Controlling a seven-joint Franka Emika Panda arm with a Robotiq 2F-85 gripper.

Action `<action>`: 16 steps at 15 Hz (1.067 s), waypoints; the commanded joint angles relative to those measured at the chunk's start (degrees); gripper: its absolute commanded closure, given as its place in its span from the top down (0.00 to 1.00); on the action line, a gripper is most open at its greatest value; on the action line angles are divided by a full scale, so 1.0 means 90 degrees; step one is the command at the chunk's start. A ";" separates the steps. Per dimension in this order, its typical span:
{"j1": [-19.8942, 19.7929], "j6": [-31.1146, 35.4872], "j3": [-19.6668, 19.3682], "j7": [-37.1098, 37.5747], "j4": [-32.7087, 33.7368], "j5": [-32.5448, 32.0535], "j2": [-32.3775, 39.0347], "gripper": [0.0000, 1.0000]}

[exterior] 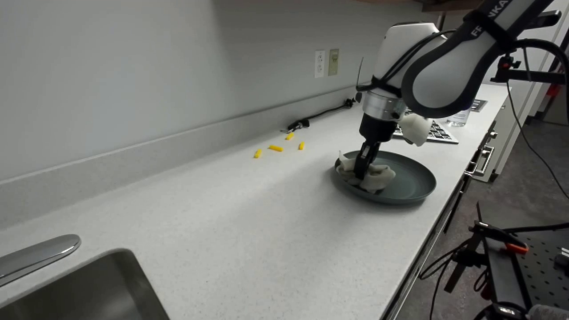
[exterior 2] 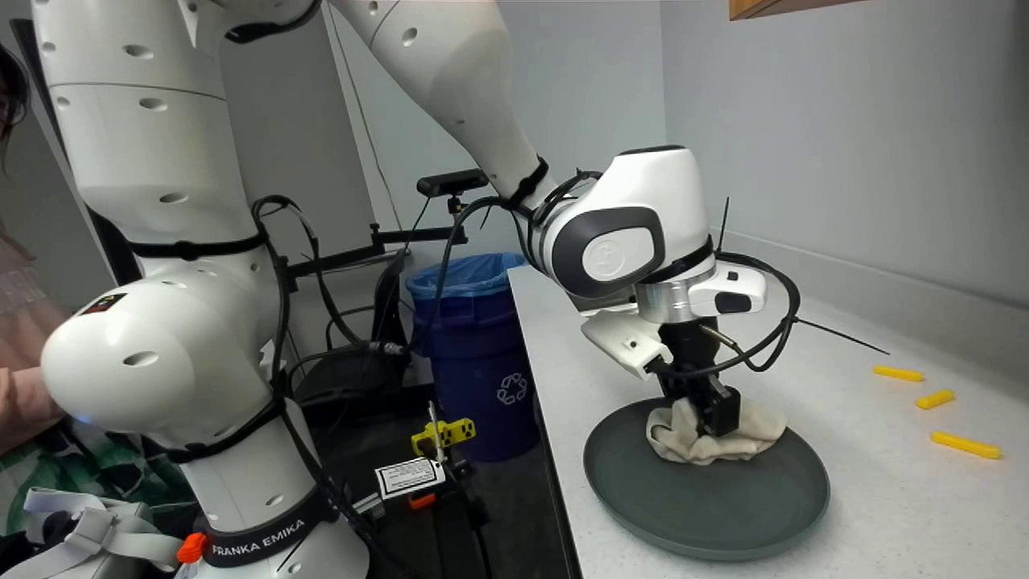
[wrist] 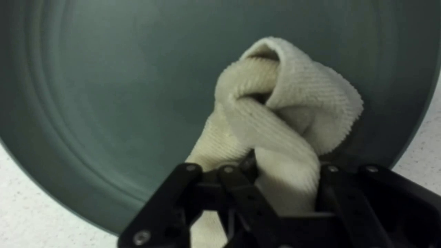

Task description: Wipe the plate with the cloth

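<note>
Cloth (wrist: 306,93) is being grasped by the gripper (wrist: 287,168), a fold being pinched between the black fingers (exterior 2: 721,412); loose cloth is being bunched out on both sides of the gripper. Plate (exterior 2: 707,515) is being touched by the cloth directly under the gripper, near the rim, with most of the plate surface being seen bare. Gripper is being pointed down; ends of the fingers are being partly hidden by folds, and whether the plate is being touched by them cannot be told. Plate is being supported by the counter (exterior: 249,249), below the gripper. In an exterior view, four yellow pieces (exterior: 275,148) are being shown apart from the gripper, toward the wall (exterior: 155,66), with a black cable (exterior: 300,124) being seen just beside them. Patterned panel (exterior: 440,134) is being shown past the gripper, partly blocked by the arm (exterior: 438,86), a clear container (exterior: 459,118) being seen near it. Sink (exterior: 140,286) is being shown well apart from the gripper; in an exterior view, blue bin (exterior 2: 482,386) is being seen beyond the gripper, off the counter
</note>
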 commanded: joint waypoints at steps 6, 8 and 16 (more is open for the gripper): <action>0.0060 -0.0345 -0.0134 -0.0511 -0.0719 -0.0004 -0.0538 0.04; 0.0111 -0.0531 -0.0345 -0.0103 -0.0799 -0.0654 -0.0610 0.04; 0.0161 -0.1433 -0.1079 0.2735 -0.0625 -0.4433 -0.0656 0.04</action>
